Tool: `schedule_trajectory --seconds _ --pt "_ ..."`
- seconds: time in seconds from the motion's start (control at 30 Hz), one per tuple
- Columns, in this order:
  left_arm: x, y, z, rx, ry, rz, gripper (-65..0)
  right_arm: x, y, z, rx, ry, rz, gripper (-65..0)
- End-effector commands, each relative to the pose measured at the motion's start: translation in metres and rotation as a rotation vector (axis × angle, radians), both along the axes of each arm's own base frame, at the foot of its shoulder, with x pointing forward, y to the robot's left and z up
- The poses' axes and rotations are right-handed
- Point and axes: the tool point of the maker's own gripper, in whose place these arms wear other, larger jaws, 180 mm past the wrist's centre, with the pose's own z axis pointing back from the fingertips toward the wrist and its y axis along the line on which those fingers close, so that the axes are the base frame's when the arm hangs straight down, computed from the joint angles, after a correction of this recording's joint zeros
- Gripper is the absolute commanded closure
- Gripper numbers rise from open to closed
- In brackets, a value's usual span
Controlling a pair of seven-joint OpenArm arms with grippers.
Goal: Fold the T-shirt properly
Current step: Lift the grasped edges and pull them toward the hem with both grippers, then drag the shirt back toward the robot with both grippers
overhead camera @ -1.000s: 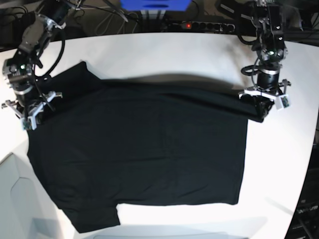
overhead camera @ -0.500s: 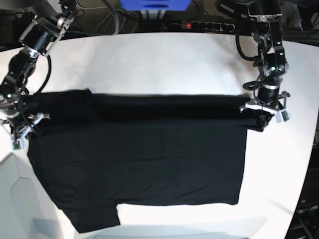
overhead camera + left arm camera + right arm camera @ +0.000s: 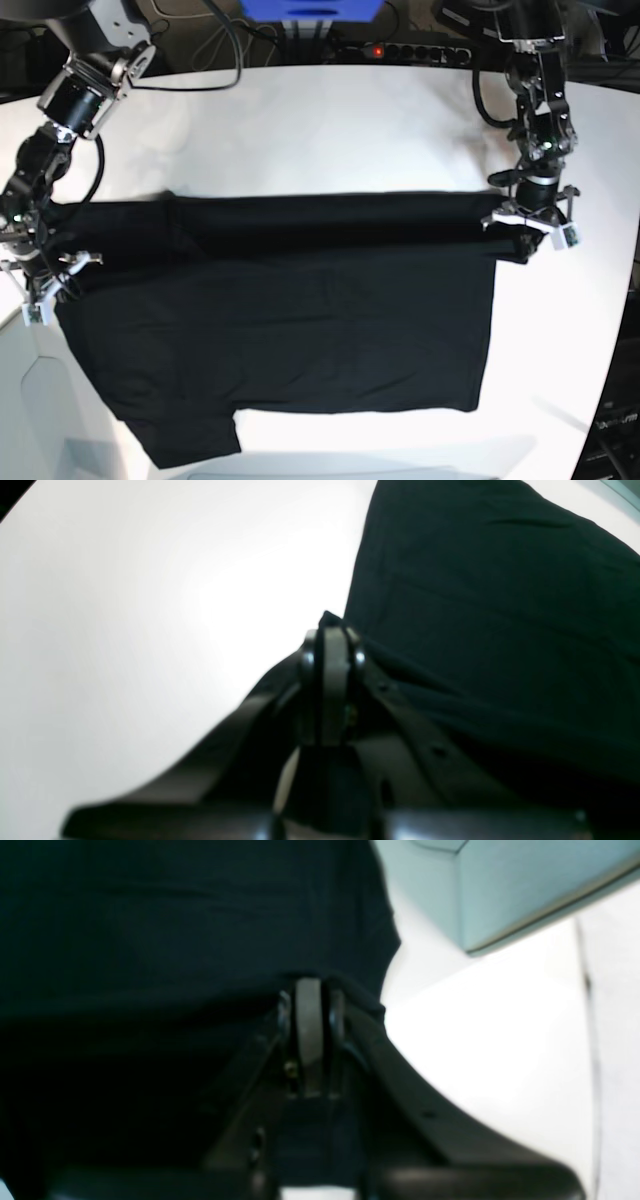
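We're clamping the large black cloth T-shirt (image 3: pixel 290 310) in both the left gripper (image 3: pixel 530 226) and right gripper (image 3: pixel 42 290); first fold half over, rest remaining.

Left gripper (image 3: pixel 330 630) pinched shut on edge of black T-shirt (image 3: pixel 500 620); cloth spreads right of gripper, bare white table (image 3: pixel 150 605) left of it.

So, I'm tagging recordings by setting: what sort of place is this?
Most likely a robotics lab bench: two arms over a white table holding a black T-shirt, with a power strip and loose cables behind it.
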Motion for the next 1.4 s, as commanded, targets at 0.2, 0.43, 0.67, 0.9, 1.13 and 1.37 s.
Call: schedule_trajectory --seconds 0.2,0.43,0.67,0.9,1.13,1.37 --pt "0.020 -0.003 0.017 0.020 -0.059 -0.020 0.0 0.009 -0.004 0.016 -0.014 -0.050 0.013 0.0" --pt "0.038 -0.008 0.013 0.004 -0.057 -0.030 0.0 0.015 -0.002 0.021 -0.007 -0.065 0.014 0.0" --pt "0.046 -0.003 0.009 -0.006 -0.049 -0.014 -2.9 0.013 -0.004 0.009 0.013 -0.035 0.011 0.0" --pt "0.049 -0.006 0.008 -0.030 -0.006 -0.025 -29.2 0.013 -0.004 0.010 0.012 -0.037 0.011 -20.7" --pt "0.021 0.003 0.003 -0.024 0.011 0.006 -29.7 0.011 -0.004 0.027 -0.029 -0.072 0.013 -27.3" --pt "-0.016 0.002 -0.031 -0.088 0.083 0.071 -29.9 -0.010 0.000 0.018 -0.052 -0.053 0.018 -27.7"
